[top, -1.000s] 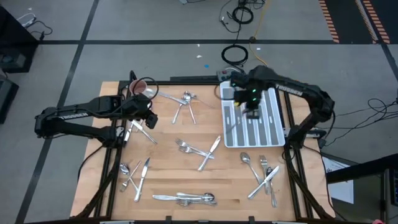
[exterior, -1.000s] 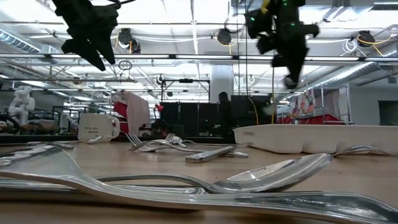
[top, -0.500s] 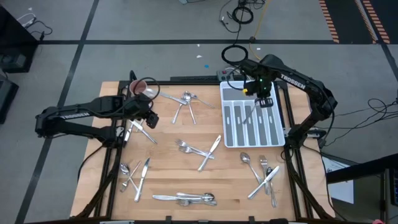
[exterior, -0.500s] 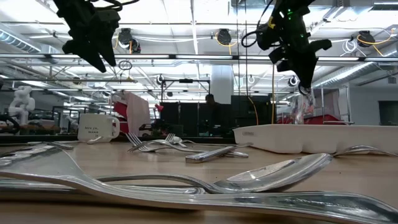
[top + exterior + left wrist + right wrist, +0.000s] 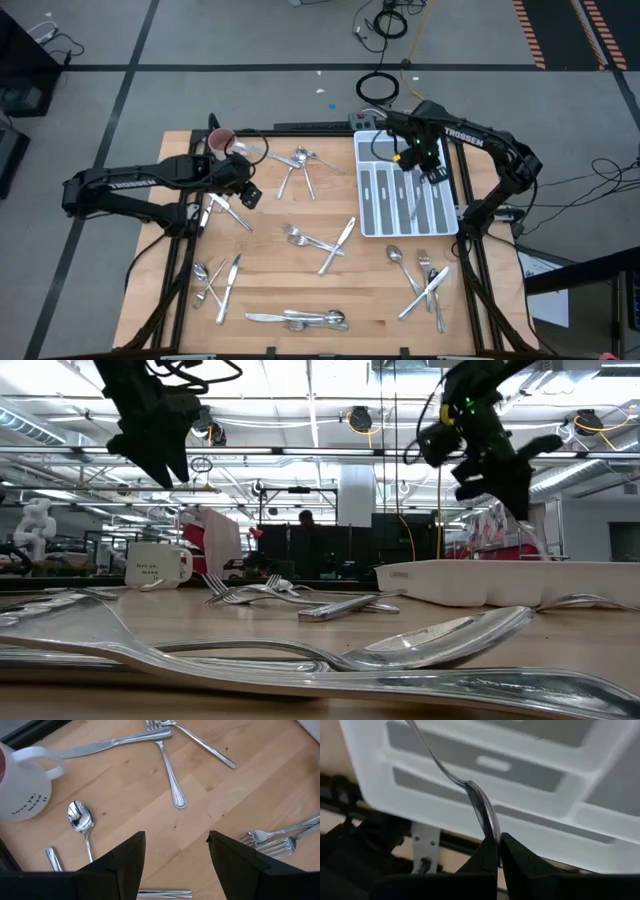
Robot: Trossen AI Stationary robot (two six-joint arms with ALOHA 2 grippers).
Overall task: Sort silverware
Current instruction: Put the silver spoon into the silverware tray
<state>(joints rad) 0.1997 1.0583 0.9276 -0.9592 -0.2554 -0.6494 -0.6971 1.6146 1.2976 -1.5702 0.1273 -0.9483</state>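
My right gripper (image 5: 432,166) hangs over the far right part of the white compartmented tray (image 5: 362,215), shut on one slim piece of silverware (image 5: 470,787); fork, spoon or knife I cannot tell. My left gripper (image 5: 245,191) hovers open above the table's left side, near the pink-and-white mug (image 5: 220,142), with bare wood between its fingers (image 5: 177,855). A spoon (image 5: 80,817) lies flat beside the mug. More silverware lies in loose heaps on the wood (image 5: 300,160), (image 5: 322,240), (image 5: 296,318). My right gripper pinches the silverware piece by one end (image 5: 491,832) between its two fingers. The fingers come from above, slanting down. The piece hangs below the fingers (image 5: 536,536), lifted clear above the tray.
Further heaps of silverware lie near the front left (image 5: 215,280) and front right (image 5: 425,282). The mug (image 5: 158,565) stands upright at the far left. Cables and a power strip lie beyond the table's far edge (image 5: 375,90).
My right gripper has swung toward the table's right edge across the tray, sunk lower and rolled its wrist, carrying the silverware piece along. My left gripper has sunk a little, still open.
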